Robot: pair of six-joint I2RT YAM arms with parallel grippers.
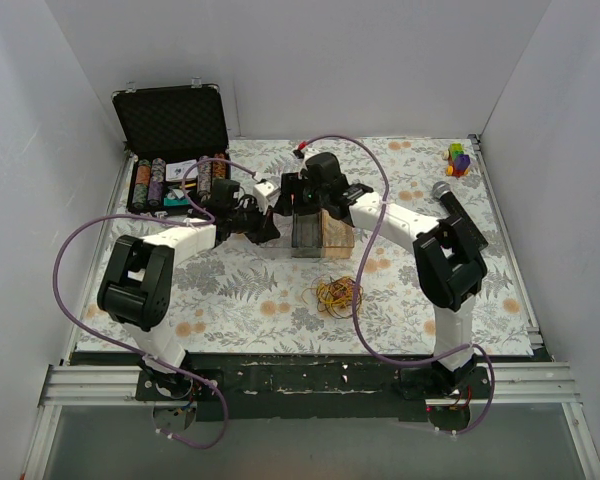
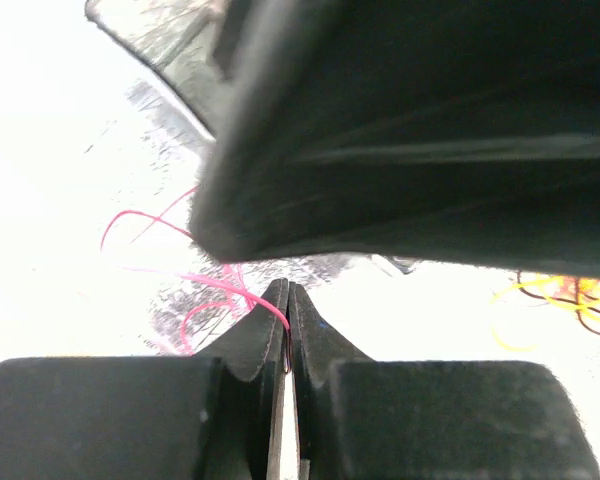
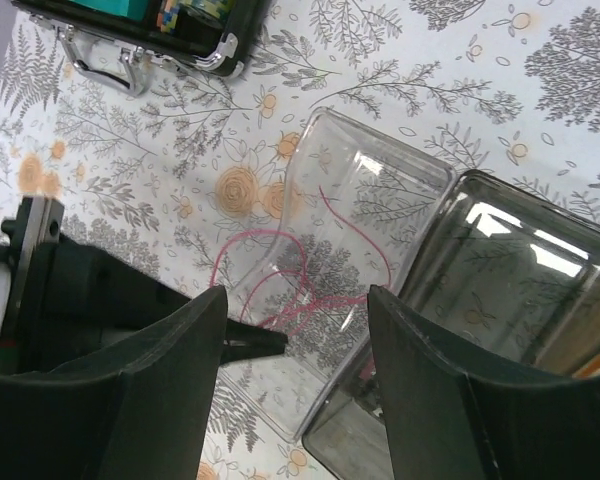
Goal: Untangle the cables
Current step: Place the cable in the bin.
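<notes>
In the top view, the cables [image 1: 337, 295] lie as a roundish yellow-and-orange knot on the desk [image 1: 230, 290], near the front and well apart from both arms, which meet farther back over two clear tubs beside an amber see-through one; the knot shows no plain long axis from here. In the left wrist view, the left gripper [image 2: 286, 300] is clenched, its tips pinching one pink strand [image 2: 215, 283] that loops away to the left; the yellow knot shows at the right edge; a dark bulk overhead, likely the other arm, hides much else. In the right wrist view, the right gripper [image 3: 296, 295] stands released, jaws wide with nothing between them, above the paler clear tub [image 3: 400, 170]; the pink strand curls in loose loops over that tub, though whether it rests inside or hangs above I cannot tell; its long run goes from the pinching tip at lower left up toward the tub's far wall, free end pointing up and away; the smoky tub [image 3: 520, 270] sits just beside. Risks, as I judge them: the strand is very thin, so it could slip from the pinch or cling to a finger at release; its springy loops may drape over the rim rather than drop in; the two grippers are close, so a careless move could knock them together or nudge the tub.
</notes>
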